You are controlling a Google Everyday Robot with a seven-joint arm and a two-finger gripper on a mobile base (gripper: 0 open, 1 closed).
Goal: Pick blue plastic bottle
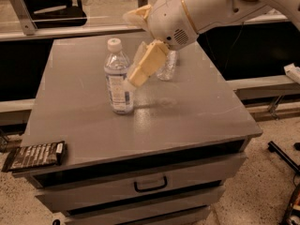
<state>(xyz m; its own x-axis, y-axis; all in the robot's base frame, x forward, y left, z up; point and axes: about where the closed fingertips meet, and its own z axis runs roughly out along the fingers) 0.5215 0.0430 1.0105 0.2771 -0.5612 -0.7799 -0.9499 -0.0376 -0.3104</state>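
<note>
The blue plastic bottle (117, 81) stands upright left of the middle of the grey cabinet top (187, 111). It is clear, with a white cap and a blue-and-white label. My gripper (130, 49) hangs from the white arm at the upper right, just right of the bottle and level with its upper half. It is open and empty. One cream finger (145, 64) slants down to the bottle's right shoulder, very near it or touching. The other finger (136, 15) is up behind the cap.
A smaller label-less clear bottle (167, 67) lies behind the gripper, partly hidden by it. A dark snack packet (35, 155) lies at the front left corner. Drawers (150, 184) are below the top. A railing runs behind the cabinet.
</note>
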